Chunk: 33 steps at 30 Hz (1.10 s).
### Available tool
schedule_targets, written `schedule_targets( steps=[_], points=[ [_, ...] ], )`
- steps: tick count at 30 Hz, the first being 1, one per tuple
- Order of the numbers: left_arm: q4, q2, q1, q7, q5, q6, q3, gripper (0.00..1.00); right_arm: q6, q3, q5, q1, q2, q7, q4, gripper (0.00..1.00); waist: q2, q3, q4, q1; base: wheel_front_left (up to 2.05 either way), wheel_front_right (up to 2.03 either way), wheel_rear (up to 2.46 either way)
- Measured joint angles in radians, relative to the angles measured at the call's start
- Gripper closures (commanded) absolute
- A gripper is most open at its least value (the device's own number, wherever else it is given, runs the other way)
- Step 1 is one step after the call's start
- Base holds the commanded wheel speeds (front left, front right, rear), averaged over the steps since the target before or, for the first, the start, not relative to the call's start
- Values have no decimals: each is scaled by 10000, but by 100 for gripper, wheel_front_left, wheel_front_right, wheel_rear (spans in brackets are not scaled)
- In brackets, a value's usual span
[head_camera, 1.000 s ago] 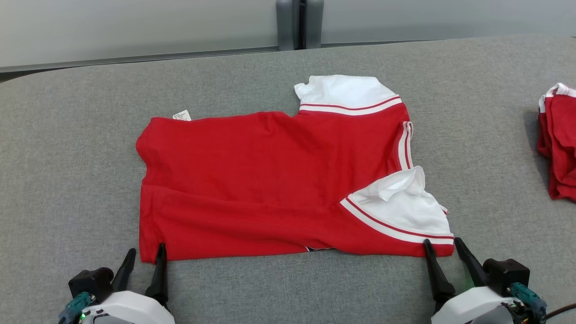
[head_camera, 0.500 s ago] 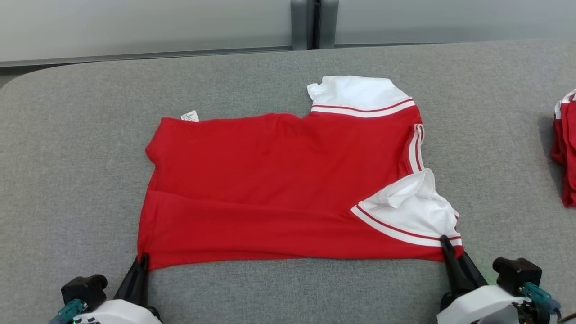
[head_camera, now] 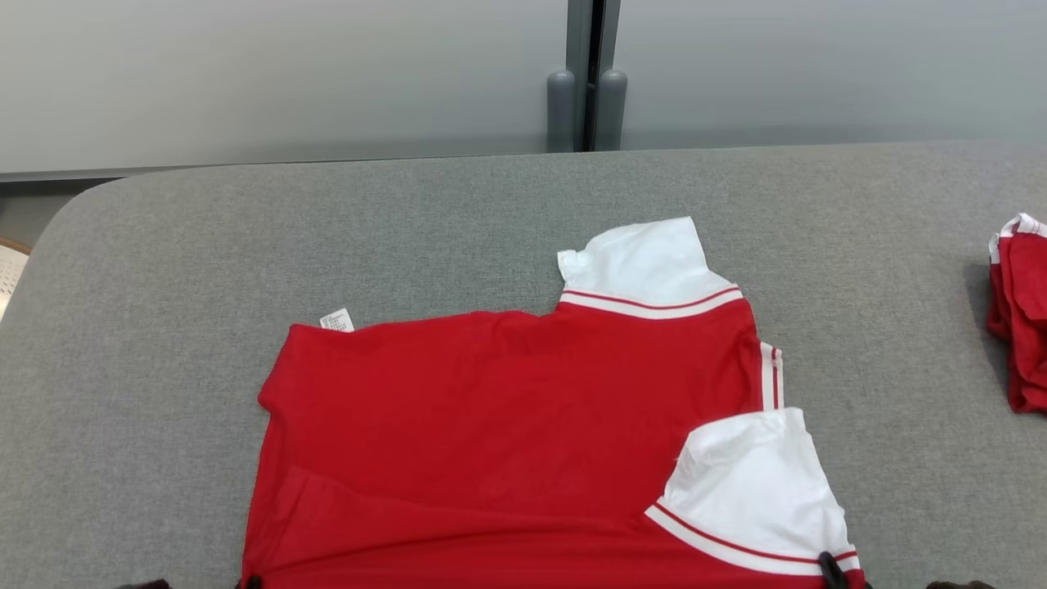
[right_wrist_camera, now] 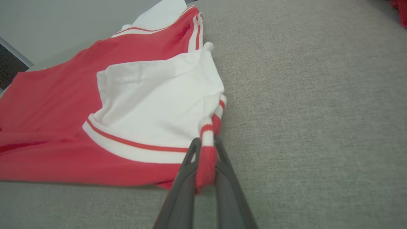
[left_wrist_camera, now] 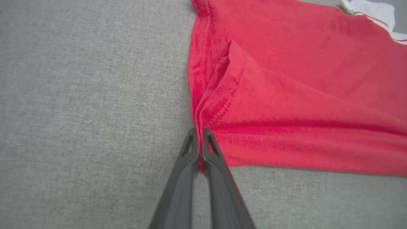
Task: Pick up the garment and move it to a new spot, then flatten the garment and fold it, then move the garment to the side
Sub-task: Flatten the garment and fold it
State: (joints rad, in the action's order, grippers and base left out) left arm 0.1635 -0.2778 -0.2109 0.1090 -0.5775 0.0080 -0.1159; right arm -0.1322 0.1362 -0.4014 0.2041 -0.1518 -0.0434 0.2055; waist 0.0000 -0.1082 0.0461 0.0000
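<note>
Red garment [head_camera: 507, 425], white at both sleeves, spread across grey fabric worktop [head_camera: 164, 286], near edge at the bottom of the head view. Lies mostly flat, one shallow fold running along the near strip, small label [head_camera: 337, 320] poking out at the far left corner.

Left pincer [left_wrist_camera: 199, 132]: fingers pressed together, thin hem of the near left corner nipped between the tips. Right pincer [right_wrist_camera: 206, 141]: closed as well, though kept a little apart by a thicker wad of red-and-white striped edge at the near sleeve [right_wrist_camera: 159, 105], cloth bulging out between the fingers.

Grips at the two near corners, well apart, probably so as to keep the near edge taut and carry or drag the whole piece evenly, without bunching in the middle. Near sleeve drawn up into a slight tent toward the right pincer; far sleeve [head_camera: 646, 262] flat on the worktop.

Judged stage: corner hold made, now being let go; folding partly done. Called for both arms travelling together at one pace; uneven pull likely to skew the cloth or slip the thin left hem free.

Storage, such as it is: a pile of red cloth [head_camera: 1018, 319] with a white edge at the right side of the worktop, well apart from the held piece, lying directly on the grey surface.
</note>
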Motion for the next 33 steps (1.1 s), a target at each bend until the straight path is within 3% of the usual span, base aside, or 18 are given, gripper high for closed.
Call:
schedule_targets(
  steps=[4, 5, 6, 7, 8, 9, 16, 22, 33],
  points=[
    [-408, -21, -493, 476, -174, 199, -15, 100, 2, -75, 136, 635, 88, 389, -520, 100, 0, 165, 51, 0, 0, 0, 0],
    [-430, -12, -498, 525, -180, 228, -36, 76, 2, -42, 171, 683, 121, 454, -591, 100, 0, 183, 53, 0, 0, 0, 0],
    [-428, -2, -498, 550, -169, 291, -67, 18, 2, -35, 194, 725, 153, 541, -660, 71, 0, 195, 49, 0, 0, 0, 0],
    [-410, 21, -497, 525, -138, 339, -69, 0, 2, -35, 232, 732, 169, 569, -692, 35, 0, 205, 41, 0, 0, 0, 0],
    [-385, 52, -492, 393, -67, 456, -61, 0, 4, -29, 299, 730, 171, 608, -729, 4, 0, 228, 29, 0, 0, 0, 0],
    [-382, 84, -482, 201, 29, 566, -23, 0, 6, -46, 385, 723, 173, 525, -832, 0, 0, 246, 13, 0, 0, 0, 0],
    [-926, 454, 82, -1810, 986, 1104, 33, 0, 6, -449, 1310, 17, 203, -431, -1887, 0, 0, 299, -85, 0, 0, 0, 0],
    [-1379, 497, 674, -2752, 1741, 1308, -224, 0, 6, -600, 1753, -272, 140, -334, -2650, 0, 0, 459, -122, 0, 0, 0, 0],
    [-1266, 385, 1088, -2416, 1875, 1423, -374, 0, 6, -675, 1760, -356, 228, -48, -3116, 0, 0, 268, -217, 0, 0, 0, 0]
  ],
)
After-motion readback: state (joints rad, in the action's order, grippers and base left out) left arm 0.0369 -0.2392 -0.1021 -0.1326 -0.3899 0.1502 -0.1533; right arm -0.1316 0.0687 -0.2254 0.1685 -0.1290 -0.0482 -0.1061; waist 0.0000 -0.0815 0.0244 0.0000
